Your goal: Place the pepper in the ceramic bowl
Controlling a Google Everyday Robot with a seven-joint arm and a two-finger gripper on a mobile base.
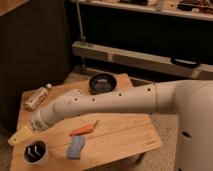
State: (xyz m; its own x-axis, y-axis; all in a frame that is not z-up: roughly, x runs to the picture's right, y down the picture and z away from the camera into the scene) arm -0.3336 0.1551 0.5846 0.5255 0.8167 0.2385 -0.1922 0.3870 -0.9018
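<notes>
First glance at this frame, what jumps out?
The white arm stretches across the wooden table, with its end effector by the table's edge at picture left. The orange pepper lies bare on the near side of the arm, with the dark bowl at the far edge.

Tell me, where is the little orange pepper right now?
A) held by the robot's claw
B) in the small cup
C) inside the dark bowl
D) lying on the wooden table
D: the pepper lies on the table beside the blue cloth, apart from the bowl, with the gripper off at the table's left end near the cup.
</notes>
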